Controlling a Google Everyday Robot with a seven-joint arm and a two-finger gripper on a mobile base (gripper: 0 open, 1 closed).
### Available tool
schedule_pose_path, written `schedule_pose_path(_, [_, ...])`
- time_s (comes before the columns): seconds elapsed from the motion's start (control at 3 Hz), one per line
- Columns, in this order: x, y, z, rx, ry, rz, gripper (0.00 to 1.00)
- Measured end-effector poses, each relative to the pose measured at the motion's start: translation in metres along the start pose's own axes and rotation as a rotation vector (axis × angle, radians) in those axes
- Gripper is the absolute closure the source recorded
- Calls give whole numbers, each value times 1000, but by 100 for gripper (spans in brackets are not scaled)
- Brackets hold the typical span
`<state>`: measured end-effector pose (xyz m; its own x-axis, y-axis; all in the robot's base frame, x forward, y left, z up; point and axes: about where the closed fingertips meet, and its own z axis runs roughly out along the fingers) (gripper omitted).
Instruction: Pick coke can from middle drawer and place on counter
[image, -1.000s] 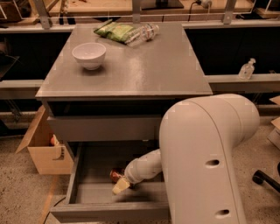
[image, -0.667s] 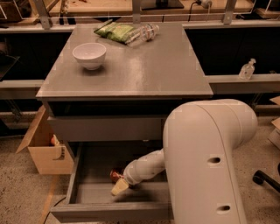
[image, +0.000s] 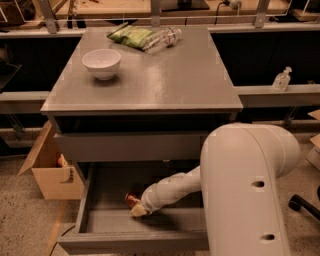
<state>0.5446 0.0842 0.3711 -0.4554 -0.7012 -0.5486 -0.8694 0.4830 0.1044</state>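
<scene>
1. The coke can (image: 132, 200) is inside the middle drawer (image: 102, 221), near the centre of the drawer floor. Only a small red part of it shows, and whether it stands or lies cannot be made out.
2. The end effector (image: 138, 210) is down in the drawer, right against the can on the side nearer the camera. It shows as a pale yellowish tip. I cannot tell whether it is apart, together or clamped on the can.
3. The white forearm (image: 171, 190) runs from the end effector up and to the right. It joins a large rounded white arm housing (image: 247, 185) that fills the lower right of the view and hides the drawer's right end.
4. The middle drawer is pulled out toward the camera, with its plain grey front panel at the bottom edge of the view. The drawer front above it (image: 130, 146) sits flush in the cabinet.
5. The desk (image: 165, 80) is the grey top of the cabinet. It carries a white bowl (image: 101, 62) on the left.
6. A green snack bag (image: 130, 36) lies at the desk's far edge, with a clear plastic bottle (image: 163, 38) on its side just beside it.
7. An open cardboard box (image: 50, 176) stands on the floor left of the cabinet.
8. A small pump bottle (image: 282, 80) stands on a low ledge to the right.
</scene>
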Motion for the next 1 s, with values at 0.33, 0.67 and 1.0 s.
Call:
schedule_pose_path(0.33, [-2, 1, 0, -23, -22, -11, 64])
schedule_pose_path(0.67, [-14, 0, -14, -64, -75, -59, 88])
schedule_pose_path(1.0, [-29, 9, -49, -129, -163, -110, 100])
